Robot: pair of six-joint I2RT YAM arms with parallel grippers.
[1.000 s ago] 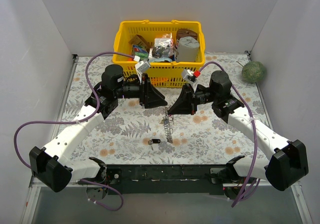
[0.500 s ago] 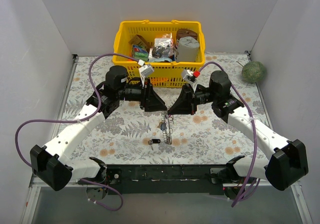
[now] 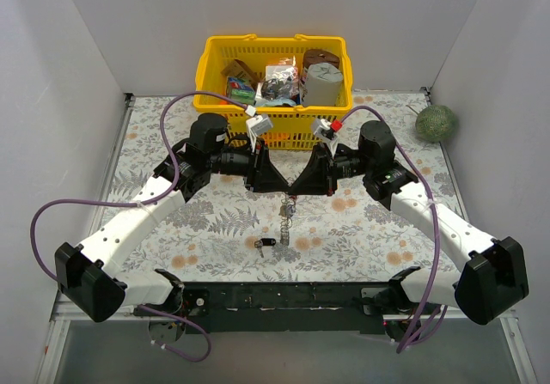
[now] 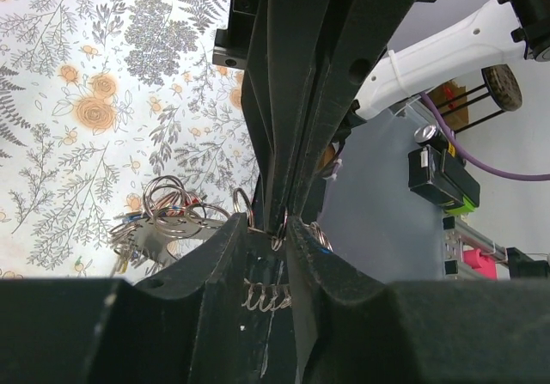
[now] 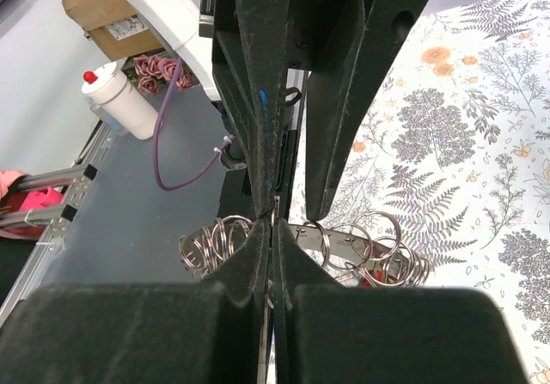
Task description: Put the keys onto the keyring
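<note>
the keyring (image 3: 289, 204) hangs above mid-table between both grippers, its chain (image 3: 286, 226) dangling. your left gripper (image 3: 280, 186) has slid in to meet the right gripper (image 3: 298, 188), its jaws narrowed around a ring; whether it pinches yet, you cannot tell. the right is clamped on the keyring. threading looks ready to start, though a black key (image 3: 265, 243) lies loose on the floral table (image 3: 387, 229). yellow basket (image 3: 215, 68) behind, white walls (image 3: 86, 40) around.

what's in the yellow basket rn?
The yellow basket holds a grey cylindrical tub, a brown object behind it, a clear packet of dark bits and a green-blue packet. Its floor and anything beneath them are covered.
</note>
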